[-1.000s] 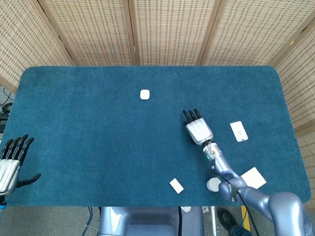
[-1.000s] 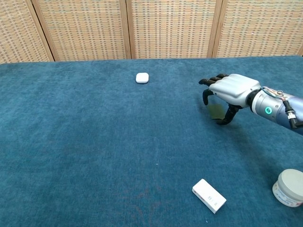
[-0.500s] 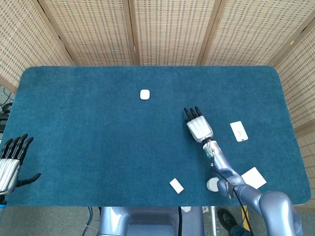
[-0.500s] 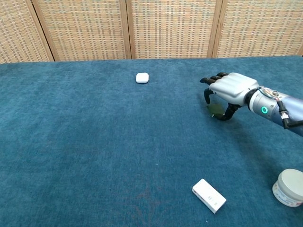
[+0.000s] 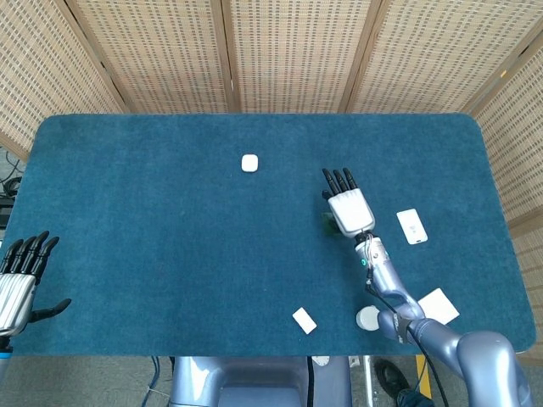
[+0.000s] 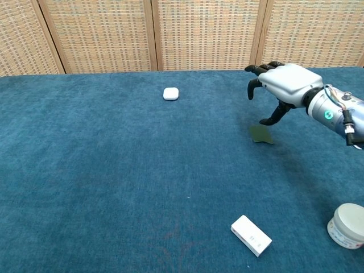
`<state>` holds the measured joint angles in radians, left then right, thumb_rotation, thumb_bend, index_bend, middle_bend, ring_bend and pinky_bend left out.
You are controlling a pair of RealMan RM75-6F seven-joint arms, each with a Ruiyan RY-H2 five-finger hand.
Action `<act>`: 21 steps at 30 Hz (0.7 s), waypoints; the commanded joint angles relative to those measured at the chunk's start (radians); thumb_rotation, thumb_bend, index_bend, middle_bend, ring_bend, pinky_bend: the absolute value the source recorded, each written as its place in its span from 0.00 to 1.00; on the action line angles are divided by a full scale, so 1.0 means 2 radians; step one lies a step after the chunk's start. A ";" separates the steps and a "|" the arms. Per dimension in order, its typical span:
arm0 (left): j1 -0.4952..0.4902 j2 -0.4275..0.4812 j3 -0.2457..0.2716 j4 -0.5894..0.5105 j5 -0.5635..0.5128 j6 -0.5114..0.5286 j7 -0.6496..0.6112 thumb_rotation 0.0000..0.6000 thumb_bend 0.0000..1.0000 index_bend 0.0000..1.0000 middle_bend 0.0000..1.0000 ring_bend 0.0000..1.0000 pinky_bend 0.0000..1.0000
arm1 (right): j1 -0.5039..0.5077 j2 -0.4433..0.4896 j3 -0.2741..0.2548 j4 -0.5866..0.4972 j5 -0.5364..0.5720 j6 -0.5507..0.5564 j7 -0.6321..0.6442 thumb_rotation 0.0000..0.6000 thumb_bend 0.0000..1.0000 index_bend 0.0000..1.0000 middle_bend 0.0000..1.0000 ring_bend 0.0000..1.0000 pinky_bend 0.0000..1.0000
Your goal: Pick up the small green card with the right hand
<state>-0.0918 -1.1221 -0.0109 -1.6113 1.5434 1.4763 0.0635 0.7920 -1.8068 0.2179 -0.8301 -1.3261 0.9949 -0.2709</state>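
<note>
Item: small green card, not yet in my right hand.

Head view: my right hand [image 5: 350, 209] hangs palm down over the right half of the table [image 5: 127, 212], nearer its far edge than its near one, fingers apart and empty. I judge I have it there to come down on the small green card [image 5: 327, 224], of which only a dark sliver shows at the hand's left edge. My left hand [image 5: 19, 284] idles over the table's left edge, fingers spread, holding nothing.

Chest view: the right hand [image 6: 282, 85] hovers clear above the card [image 6: 260, 134], fingers curled downward but closed on nothing. The card lies flat on the blue cloth, thin, dull olive green, roughly square, one edge towards me.
</note>
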 commanded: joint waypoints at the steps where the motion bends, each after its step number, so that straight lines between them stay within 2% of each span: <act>1: 0.000 0.000 0.000 0.000 0.001 0.000 0.001 1.00 0.00 0.00 0.00 0.00 0.00 | -0.015 0.023 -0.009 -0.045 0.008 -0.011 -0.009 1.00 0.26 0.34 0.00 0.00 0.00; 8: 0.000 -0.001 0.001 -0.001 0.001 0.000 0.003 1.00 0.00 0.00 0.00 0.00 0.00 | -0.017 0.024 -0.014 -0.069 0.032 -0.042 -0.029 1.00 0.26 0.35 0.00 0.00 0.00; 21: -0.002 0.002 -0.001 0.000 -0.002 -0.001 -0.003 1.00 0.00 0.00 0.00 0.00 0.00 | -0.004 -0.011 -0.017 -0.001 0.037 -0.065 -0.033 1.00 0.26 0.36 0.00 0.00 0.00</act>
<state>-0.0953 -1.1192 -0.0123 -1.6121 1.5400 1.4735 0.0577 0.7804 -1.8234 0.1829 -0.8415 -1.2535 0.8710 -0.3395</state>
